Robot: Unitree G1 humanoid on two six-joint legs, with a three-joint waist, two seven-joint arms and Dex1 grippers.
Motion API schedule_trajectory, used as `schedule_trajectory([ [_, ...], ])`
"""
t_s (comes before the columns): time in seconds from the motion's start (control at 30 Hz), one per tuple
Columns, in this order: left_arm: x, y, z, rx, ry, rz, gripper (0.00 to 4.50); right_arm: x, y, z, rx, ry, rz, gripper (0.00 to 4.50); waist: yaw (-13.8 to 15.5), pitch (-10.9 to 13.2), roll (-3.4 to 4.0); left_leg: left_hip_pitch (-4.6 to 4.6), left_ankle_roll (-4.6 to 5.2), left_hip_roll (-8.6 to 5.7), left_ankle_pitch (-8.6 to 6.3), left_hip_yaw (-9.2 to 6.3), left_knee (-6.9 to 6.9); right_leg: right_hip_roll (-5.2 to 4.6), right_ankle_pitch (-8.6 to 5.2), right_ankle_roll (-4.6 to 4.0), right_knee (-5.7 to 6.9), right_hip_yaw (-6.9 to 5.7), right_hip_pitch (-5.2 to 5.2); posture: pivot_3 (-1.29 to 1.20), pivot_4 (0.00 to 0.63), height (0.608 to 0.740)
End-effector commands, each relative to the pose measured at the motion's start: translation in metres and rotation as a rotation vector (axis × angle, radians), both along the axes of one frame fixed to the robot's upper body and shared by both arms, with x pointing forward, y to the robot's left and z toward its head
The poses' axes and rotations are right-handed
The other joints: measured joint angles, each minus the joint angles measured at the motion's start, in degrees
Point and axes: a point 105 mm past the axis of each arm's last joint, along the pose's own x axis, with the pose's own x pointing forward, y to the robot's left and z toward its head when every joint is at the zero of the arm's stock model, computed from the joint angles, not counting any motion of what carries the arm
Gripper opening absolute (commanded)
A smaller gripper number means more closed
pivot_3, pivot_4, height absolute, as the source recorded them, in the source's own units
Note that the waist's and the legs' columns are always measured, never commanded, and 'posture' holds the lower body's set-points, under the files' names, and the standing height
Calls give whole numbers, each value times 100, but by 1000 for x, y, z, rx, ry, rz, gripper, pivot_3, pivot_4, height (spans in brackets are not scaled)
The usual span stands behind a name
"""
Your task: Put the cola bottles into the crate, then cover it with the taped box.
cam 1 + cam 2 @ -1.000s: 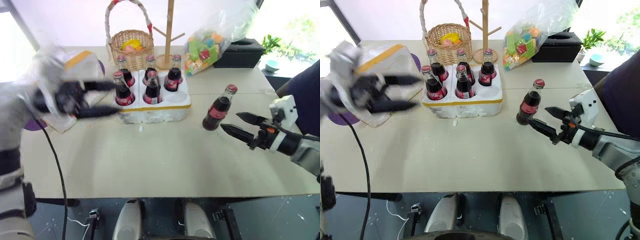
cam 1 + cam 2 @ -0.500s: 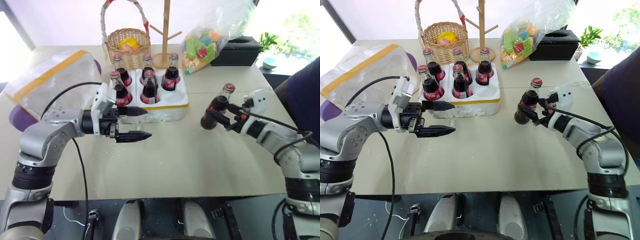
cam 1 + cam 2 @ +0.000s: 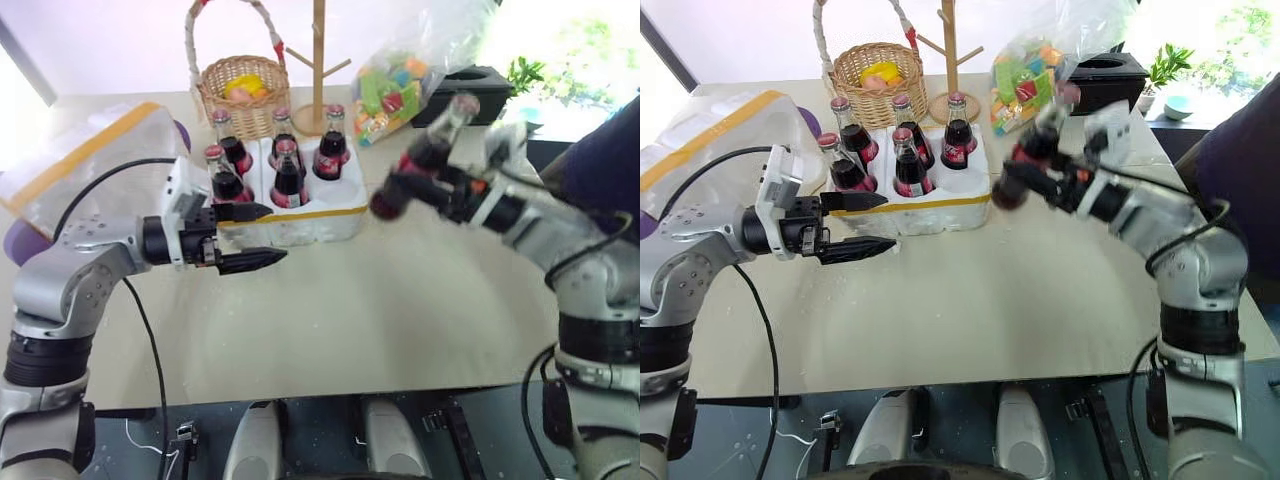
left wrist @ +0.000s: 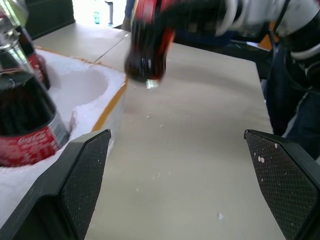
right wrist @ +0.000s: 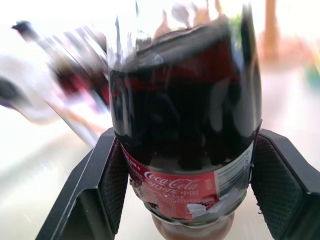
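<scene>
Table (image 4: 200, 150) under raised cola bottle (image 4: 147, 45)

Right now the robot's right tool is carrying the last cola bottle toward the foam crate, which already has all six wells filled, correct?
Not quite. The crate holds five bottles, and its front right well is still empty, as the left wrist view shows. The rest stands: the right tool holds the last cola bottle in the air beside the crate.
</scene>
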Motion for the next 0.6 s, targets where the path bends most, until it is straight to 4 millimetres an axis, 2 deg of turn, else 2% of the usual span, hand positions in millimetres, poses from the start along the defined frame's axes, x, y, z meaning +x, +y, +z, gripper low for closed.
schedule_trajectory([
  [0.03, -2, 5, 14, -13, -68, 30, 4500, -2, 23, 31, 28, -93, 84, 2795, 0, -1, -1, 0, 0, 0, 0, 0, -3, 0, 0, 1, -1, 0, 0, 0, 150, 740],
  [0.13, -1, 5, 15, -13, -80, 43, 4500, 15, 42, 28, -15, -93, 96, 2795, 4, -1, -2, 0, 0, 0, 0, 1, -7, 0, 4, 9, -3, 0, 0, 0, 150, 740],
  [0.37, -1, 6, 17, -22, -91, 65, 4500, 53, 65, -10, -128, -39, 20, 2795, -3, -4, -8, -8, 0, -3, 0, 7, -7, -5, 6, 12, -5, 4, -5, 0, 150, 740],
  [0.47, 0, 8, 17, -25, -93, 77, 4500, 67, 67, -40, -281, -31, -52, 2795, -13, -3, -7, -7, 0, -2, 0, 6, -8, -2, 7, 12, -2, 3, -9, 0, 150, 740],
  [0.53, 0, 9, 17, -24, -93, 84, 4500, 70, 68, -55, -317, 9, -57, 2795, -14, -3, -8, -6, 0, -2, 1, 6, -11, -2, 7, 12, 0, 4, -10, 0, 150, 740],
  [0.6, 1, 12, 17, -20, -95, 94, 4500, 71, 69, -61, -332, 24, -56, 3841, -3, -3, -8, -5, -3, -2, 2, 6, -10, -2, 8, 11, 1, 4, -9, 0, 150, 740],
])
